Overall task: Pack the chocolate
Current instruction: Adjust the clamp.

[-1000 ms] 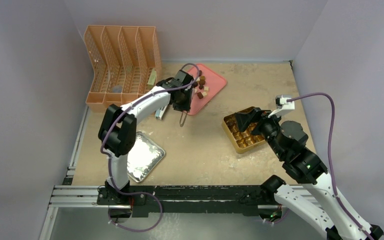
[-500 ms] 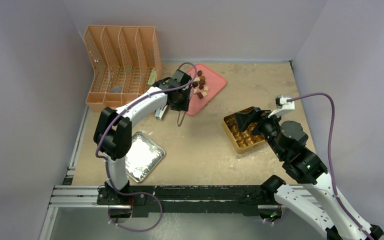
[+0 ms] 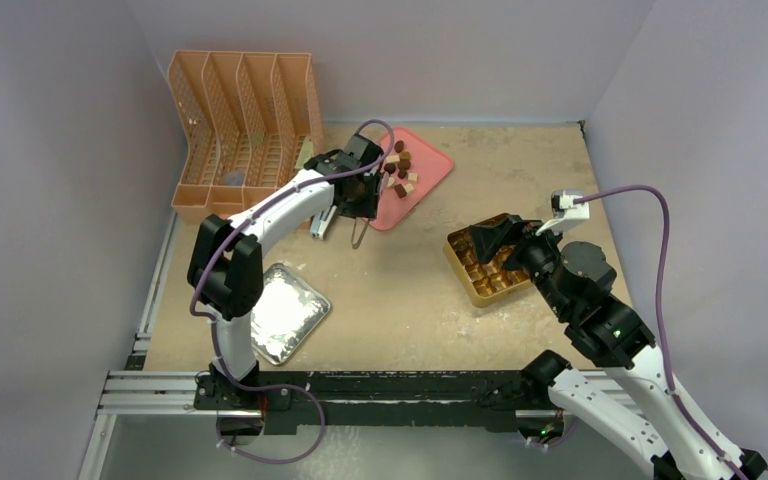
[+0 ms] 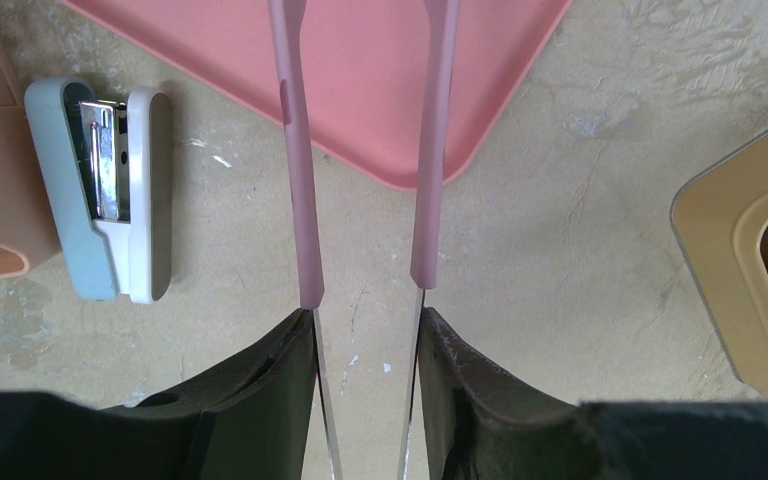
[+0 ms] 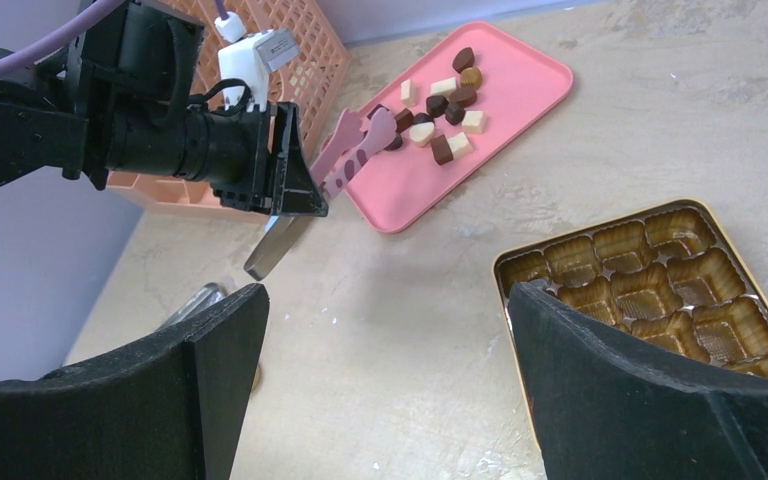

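The rack [image 3: 240, 130] stands far left, the stapler [image 4: 110, 195] just before it. The tray [image 3: 432, 157] lies to its right with the chocolate [image 5: 440, 105] on it. The box [image 3: 460, 268] sits right of centre, well apart. A pan [image 3: 285, 312] lies near left. Tongs [image 4: 300, 200] in the left gripper [image 4: 365, 325] reach over the tray's near corner.

No writing, brand or number can be read anywhere. The pale blue and white stapler [image 4: 60, 200], pink-tipped metal tongs [image 4: 300, 200], gold gridded box [image 5: 660, 285], flat pink plastic tray [image 5: 410, 190] and small brown and cream chocolate pieces [image 5: 440, 105] show no legible marks.
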{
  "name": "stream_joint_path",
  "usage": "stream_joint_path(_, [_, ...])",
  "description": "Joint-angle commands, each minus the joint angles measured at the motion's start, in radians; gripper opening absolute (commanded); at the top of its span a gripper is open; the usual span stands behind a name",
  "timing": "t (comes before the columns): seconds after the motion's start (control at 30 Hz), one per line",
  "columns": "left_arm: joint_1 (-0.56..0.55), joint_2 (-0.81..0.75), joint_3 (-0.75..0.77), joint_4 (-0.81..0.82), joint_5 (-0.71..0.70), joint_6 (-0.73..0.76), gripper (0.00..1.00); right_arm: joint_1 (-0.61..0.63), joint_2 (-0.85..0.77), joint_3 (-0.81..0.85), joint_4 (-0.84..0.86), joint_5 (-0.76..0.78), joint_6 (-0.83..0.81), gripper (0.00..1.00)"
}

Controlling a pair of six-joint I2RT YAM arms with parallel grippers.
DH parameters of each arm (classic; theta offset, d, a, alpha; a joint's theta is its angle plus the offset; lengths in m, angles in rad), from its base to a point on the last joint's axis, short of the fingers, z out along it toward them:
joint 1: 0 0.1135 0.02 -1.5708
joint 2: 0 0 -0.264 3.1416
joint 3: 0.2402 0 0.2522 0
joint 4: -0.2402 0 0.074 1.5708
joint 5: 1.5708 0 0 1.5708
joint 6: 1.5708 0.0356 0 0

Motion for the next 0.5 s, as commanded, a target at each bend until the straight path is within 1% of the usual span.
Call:
stream_joint_path(0.0, [0.007, 0.001, 0.050, 0.003, 0.003, 0.028, 0.40, -0.003, 0.007, 0.015, 0.051, 0.005, -0.008, 0.92])
stream_joint_path(0.27, [0.007, -0.038, 0.020, 0.003, 0.041, 0.052, 0.40, -0.003, 0.028, 0.005, 0.072, -0.017, 0.005, 0.92])
stream_joint_path(0.47, [0.001, -0.137, -0.074, 0.045, 0.122, 0.122, 0.38, -0.002, 0.098, 0.015, 0.128, -0.095, 0.045, 0.85])
